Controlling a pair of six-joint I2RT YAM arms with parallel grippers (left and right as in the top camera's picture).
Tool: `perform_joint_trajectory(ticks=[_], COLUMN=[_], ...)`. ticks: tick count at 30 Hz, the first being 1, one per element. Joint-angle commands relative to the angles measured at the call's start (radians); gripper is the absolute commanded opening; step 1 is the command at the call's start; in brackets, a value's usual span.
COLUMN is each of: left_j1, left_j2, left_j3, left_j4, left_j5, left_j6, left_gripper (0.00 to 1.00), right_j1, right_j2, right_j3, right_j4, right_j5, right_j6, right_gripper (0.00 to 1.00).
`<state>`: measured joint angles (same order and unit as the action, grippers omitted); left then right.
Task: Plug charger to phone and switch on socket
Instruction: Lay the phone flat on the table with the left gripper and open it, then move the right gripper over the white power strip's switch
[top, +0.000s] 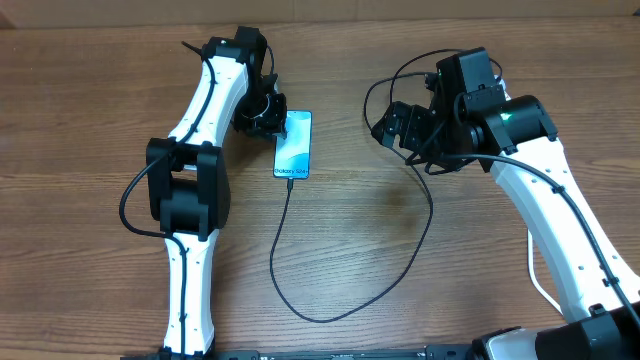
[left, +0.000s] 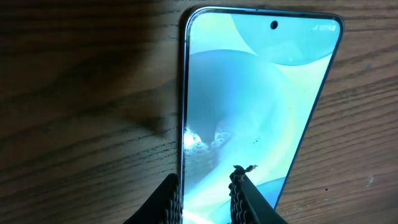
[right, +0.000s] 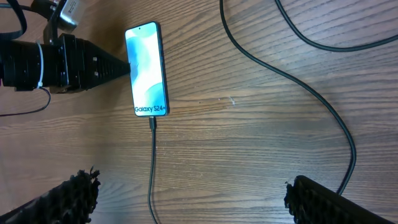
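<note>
The phone (top: 294, 145) lies flat on the wood table with its light blue screen lit. It fills the left wrist view (left: 261, 93) and shows in the right wrist view (right: 147, 65). The charger cable (top: 290, 260) has its tip in the phone's near short edge (right: 152, 122), loops across the table and runs up toward my right arm; its plug is hidden. My left gripper (top: 268, 115) (left: 208, 196) is open, its fingers straddling the phone's long edge near its middle. My right gripper (top: 397, 125) (right: 193, 199) is open wide and empty, above bare table right of the phone. The socket is out of view.
A second stretch of black cable (right: 311, 93) curves across the table right of the phone. My left arm's gripper body (right: 74, 65) sits just left of the phone in the right wrist view. My right arm's own cabling (top: 400, 75) loops near its wrist.
</note>
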<state>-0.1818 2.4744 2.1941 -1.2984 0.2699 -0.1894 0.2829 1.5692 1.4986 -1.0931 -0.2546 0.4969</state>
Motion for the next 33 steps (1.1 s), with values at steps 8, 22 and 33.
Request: perform_joint_trajectory(ticks=[8,22,33], left_j1=[0.032,0.077,0.077], left_j2=[-0.058,-0.572,-0.805], left_j3=[0.084,0.189,0.188], left_j4=[-0.074,-0.093,-0.262], left_j5=[-0.015,-0.071,-0.156], left_j6=[-0.021,-0.021,-0.029], left_gripper=[0.34,1.00,1.00], right_j1=[-0.006,-0.304,-0.461], right_j2=[0.004,0.168,0.317], right_j3=[0.006,0.399,0.616], right_j4=[0.007,-0.385,-0.356], right_j5=[0.107,0.093,0.194], right_j6=[-0.007,-0.215,-0.211], right_gripper=[0.98,0.98,1.00])
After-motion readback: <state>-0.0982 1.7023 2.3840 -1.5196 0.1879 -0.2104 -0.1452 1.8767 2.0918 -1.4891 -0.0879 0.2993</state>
